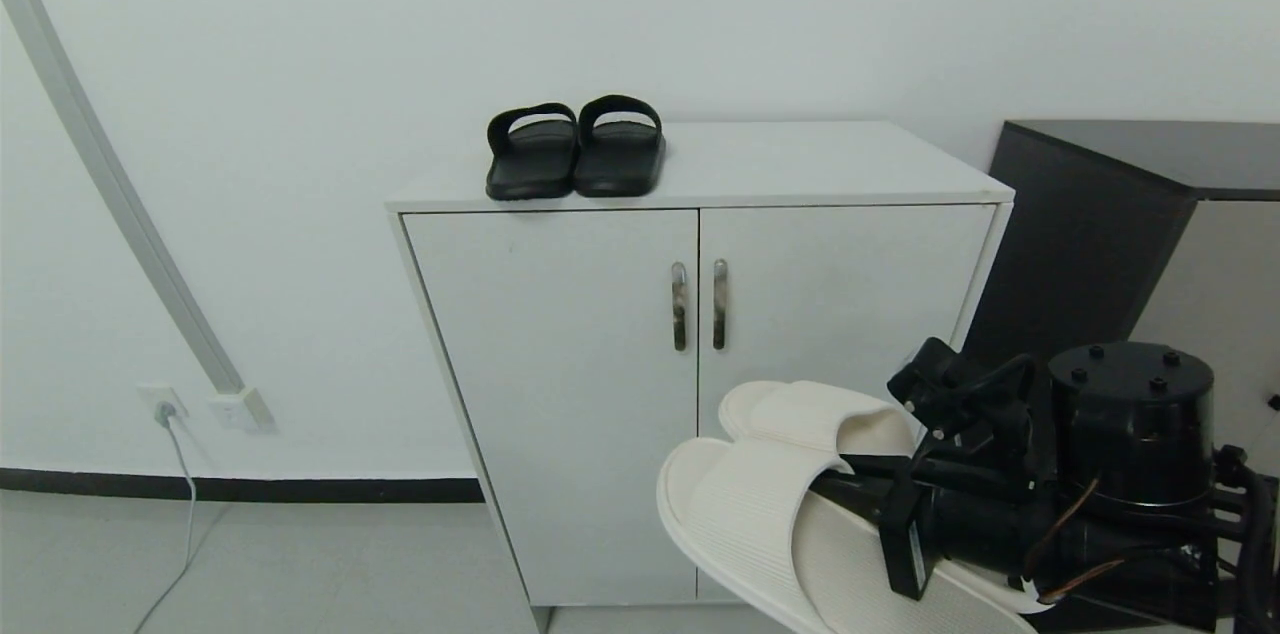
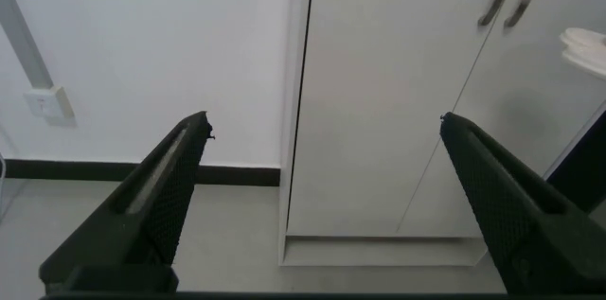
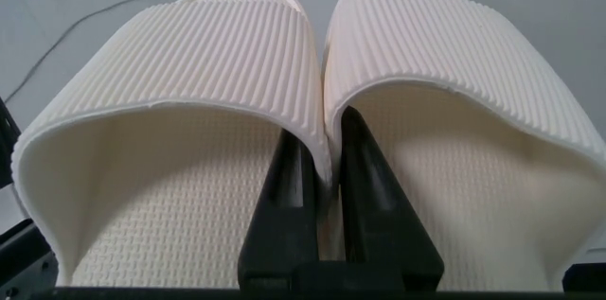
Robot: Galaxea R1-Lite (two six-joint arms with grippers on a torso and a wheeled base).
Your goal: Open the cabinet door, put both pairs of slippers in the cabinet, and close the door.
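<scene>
I am holding the white slippers in the right end effector, which is clenching the two inner walls of the pair together, toes pointing away from the wrist. The pair is hanging low in front of the cabinet, before its right door; I cannot tell whether it is touching the door. The black slippers are sitting side by side on the cabinet's top, above the left door, heels at the front edge.

Both doors are shut, so I am treating the opening as the step in hand. The left end effector is standing released, fingers spread wide, low down and facing the left door's outer edge.

The two handles are running upright, side by side at the seam where the doors meet. They are lying above the left end effector and off toward the robot's right. The right arm is nearer that seam but loaded, so I am judging the free left arm to be the one for the pull, its fingers closing across a handle's upright axis.
</scene>
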